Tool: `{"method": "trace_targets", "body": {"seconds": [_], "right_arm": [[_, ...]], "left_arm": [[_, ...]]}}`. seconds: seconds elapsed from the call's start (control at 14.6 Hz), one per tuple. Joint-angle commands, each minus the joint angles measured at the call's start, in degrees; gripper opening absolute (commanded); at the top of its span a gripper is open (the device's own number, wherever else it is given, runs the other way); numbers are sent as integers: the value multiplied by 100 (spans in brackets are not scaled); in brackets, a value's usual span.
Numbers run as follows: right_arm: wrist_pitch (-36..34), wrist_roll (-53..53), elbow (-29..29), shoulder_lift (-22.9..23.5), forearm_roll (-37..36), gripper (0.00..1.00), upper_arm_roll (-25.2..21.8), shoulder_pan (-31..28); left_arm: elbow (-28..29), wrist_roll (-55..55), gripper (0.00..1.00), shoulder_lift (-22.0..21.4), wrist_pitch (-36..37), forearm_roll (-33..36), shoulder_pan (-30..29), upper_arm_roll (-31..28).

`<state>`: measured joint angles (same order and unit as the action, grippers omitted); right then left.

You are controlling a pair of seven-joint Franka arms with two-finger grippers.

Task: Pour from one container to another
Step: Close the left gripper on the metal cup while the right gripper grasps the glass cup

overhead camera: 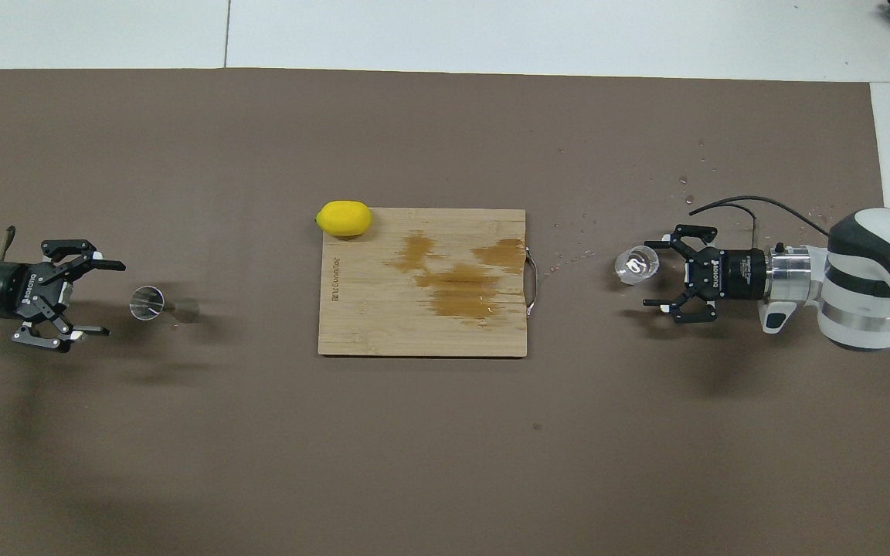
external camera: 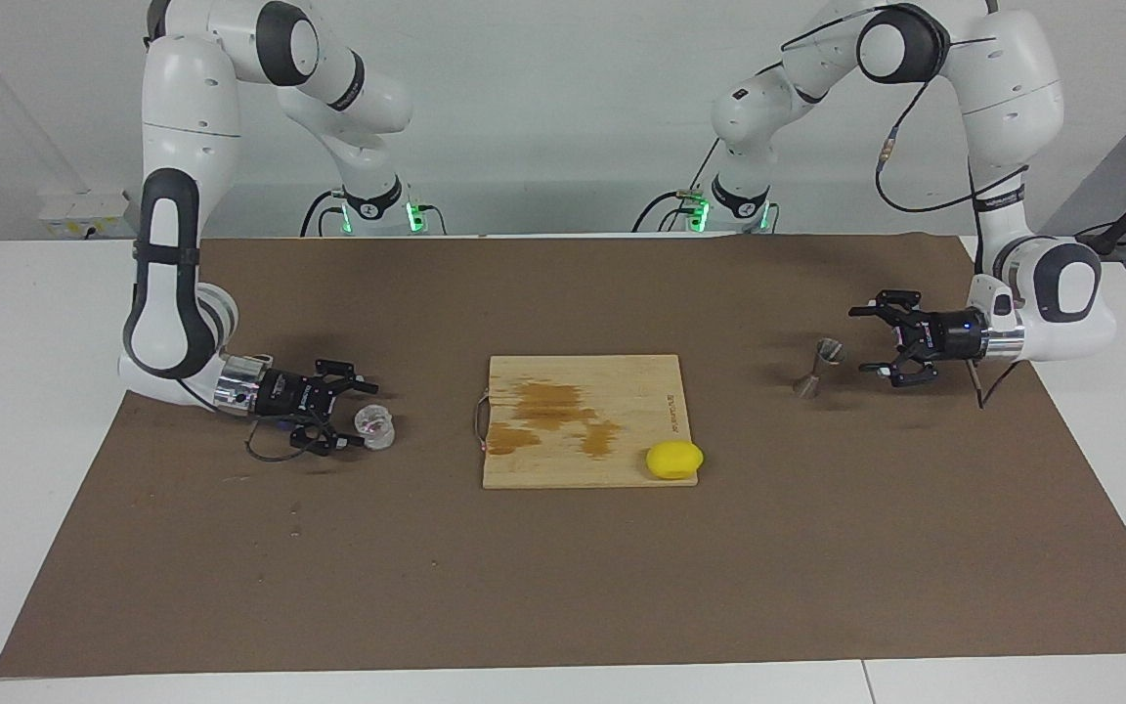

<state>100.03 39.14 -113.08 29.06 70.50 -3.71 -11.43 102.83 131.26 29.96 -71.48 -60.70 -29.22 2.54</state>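
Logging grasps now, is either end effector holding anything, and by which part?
Nothing is held. The right end effector is open around the glass cup; the left end effector is open beside the jigger.

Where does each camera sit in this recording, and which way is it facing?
Facing view: high across the table, looking at the robots; both white arms show whole, left end effector by the small steel hourglass jigger, right end effector by the small clear glass cup.
Overhead view: high above the robots' end, looking steeply down; only the wrists and end effectors show.
Shared: brown mat, wooden cutting board, yellow lemon, jigger and cup, half a turn apart.
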Motion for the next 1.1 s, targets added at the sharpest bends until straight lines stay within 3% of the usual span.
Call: {"method": "trace_targets", "body": {"seconds": [0.0,1.03], "right_arm": [[-159,102,391,301,-211,100,124,-26],[-80,208,532,355,-282,100,160,89]], "left_arm": [[131,875,100,186,125,-363,-66,54],[922,1640,100,115,-261,-398,74,63]]}}
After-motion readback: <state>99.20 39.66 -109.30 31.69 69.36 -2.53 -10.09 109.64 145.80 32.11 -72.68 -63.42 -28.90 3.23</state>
